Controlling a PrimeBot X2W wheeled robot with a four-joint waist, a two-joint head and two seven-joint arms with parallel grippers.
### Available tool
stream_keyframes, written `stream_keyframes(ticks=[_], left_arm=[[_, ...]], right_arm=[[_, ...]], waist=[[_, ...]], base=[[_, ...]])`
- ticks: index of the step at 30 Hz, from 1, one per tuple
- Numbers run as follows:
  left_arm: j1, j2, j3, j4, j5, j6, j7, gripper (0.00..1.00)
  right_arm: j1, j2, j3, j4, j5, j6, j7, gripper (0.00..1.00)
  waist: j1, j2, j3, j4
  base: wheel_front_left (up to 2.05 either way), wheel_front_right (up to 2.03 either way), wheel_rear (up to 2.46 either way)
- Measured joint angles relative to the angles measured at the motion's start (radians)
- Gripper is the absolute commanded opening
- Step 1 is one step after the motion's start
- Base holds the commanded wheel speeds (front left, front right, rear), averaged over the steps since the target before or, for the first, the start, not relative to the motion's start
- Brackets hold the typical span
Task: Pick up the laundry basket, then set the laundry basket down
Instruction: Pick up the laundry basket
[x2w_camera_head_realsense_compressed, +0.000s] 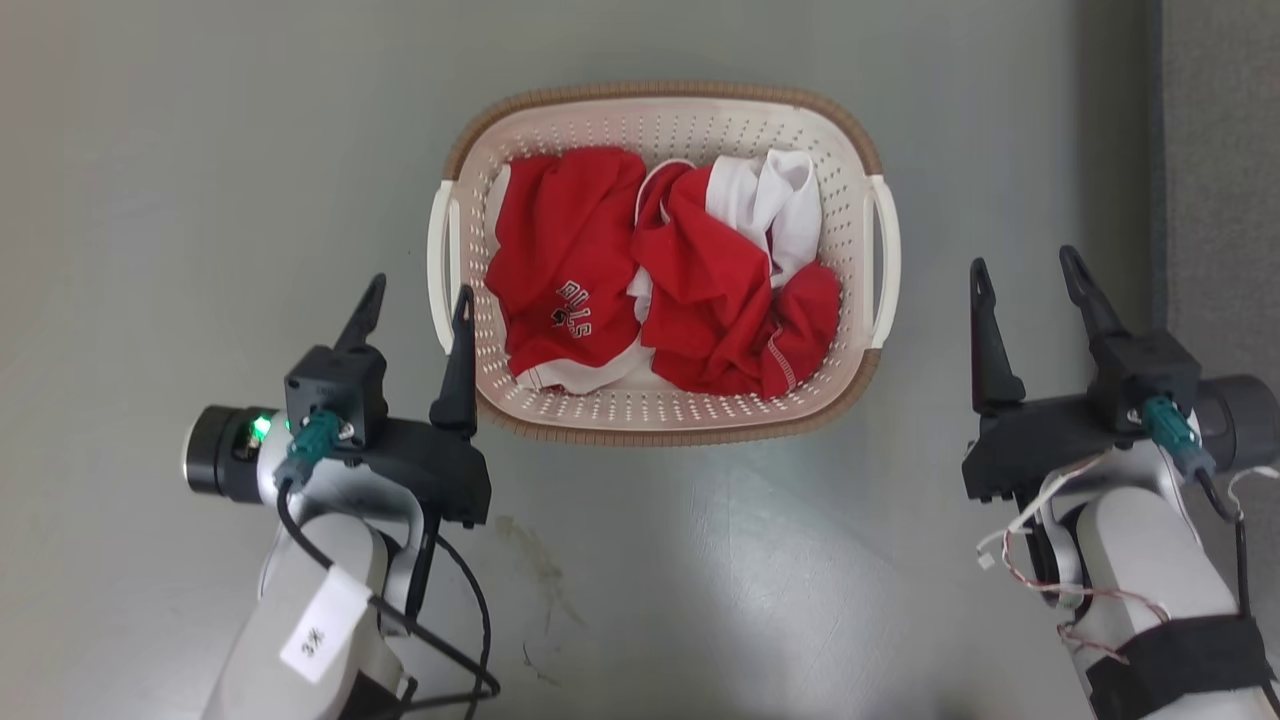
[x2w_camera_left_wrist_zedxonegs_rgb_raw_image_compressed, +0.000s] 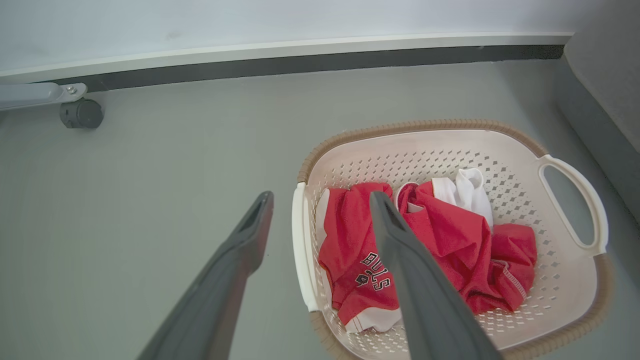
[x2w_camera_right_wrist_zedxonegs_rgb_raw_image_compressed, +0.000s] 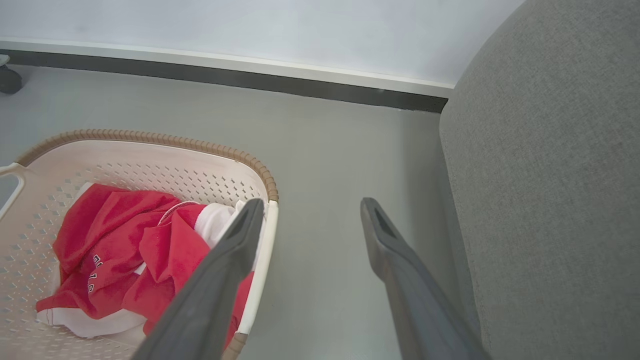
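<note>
Laundry basket (x2w_camera_head_realsense_compressed: 660, 96) sits on the grey floor (x2w_camera_head_realsense_compressed: 200, 150), ahead of the robot and between the 2 tools; not yet lifted. It carries crumpled red and white clothes (x2w_camera_head_realsense_compressed: 575, 260). Its long axis runs left-right across the head view, so the 2 white handles lie at the short ends, 1 toward each arm: left handle (x2w_camera_head_realsense_compressed: 438, 250), right handle (x2w_camera_head_realsense_compressed: 888, 262). Left tool (x2w_camera_head_realsense_compressed: 421, 290) is spread wide and empty, fingers pointing forward. Its inner finger is just beside the near end of the left handle, and in the left wrist view that handle falls in the gap between the 2 fingers. Height above the handle cannot be told. Right tool (x2w_camera_head_realsense_compressed: 1025, 260) is also wide and empty, and stands apart from the right handle with bare floor between. In the right wrist view the handle lies along its inner finger, with the gap mostly over floor. Judgement: the left arm is nearer its grasp, while the right needs to shift inward first. Both sets of fingers run roughly along the handle bars, so closing would cross them. Grey upholstered furniture (x2w_camera_right_wrist_zedxonegs_rgb_raw_image_compressed: 550, 200) sits close outboard of the right tool. Both forearms enter from the lower corners.
</note>
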Motion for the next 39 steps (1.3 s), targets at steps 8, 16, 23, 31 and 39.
stream_keyframes(ticks=[8,16,23,31,39], left_arm=[[-0.075,0.003,0.003,0.085,-0.004,-0.019,0.0,1.0],[-0.152,0.006,0.005,0.179,-0.006,-0.044,0.0,1.0],[-0.214,0.001,-0.009,0.264,-0.006,-0.064,-0.004,1.0],[-0.269,-0.008,-0.02,0.343,-0.012,-0.079,-0.027,1.0],[-0.307,-0.017,-0.028,0.423,-0.02,-0.104,-0.045,1.0]], right_arm=[[-0.08,0.002,0.005,0.076,-0.001,0.005,0.004,1.0],[-0.163,0.004,0.016,0.165,-0.009,0.02,0.004,1.0],[-0.212,0.009,0.027,0.249,-0.015,0.022,0.002,1.0],[-0.253,0.02,0.041,0.322,-0.015,0.031,-0.016,1.0],[-0.295,0.026,0.05,0.394,-0.021,0.034,-0.033,1.0]], waist=[[-0.0001,0.0,0.042,0.002],[0.0,0.0,0.087,0.005],[0.0,0.0,0.118,0.018],[0.0,0.0,0.137,0.038],[0.0,0.0,0.154,0.047]], base=[[0.0,0.0,0.0],[0.0,0.0,0.0],[0.0,0.0,0.0],[0.0,0.0,0.0],[0.0,0.0,0.0]])
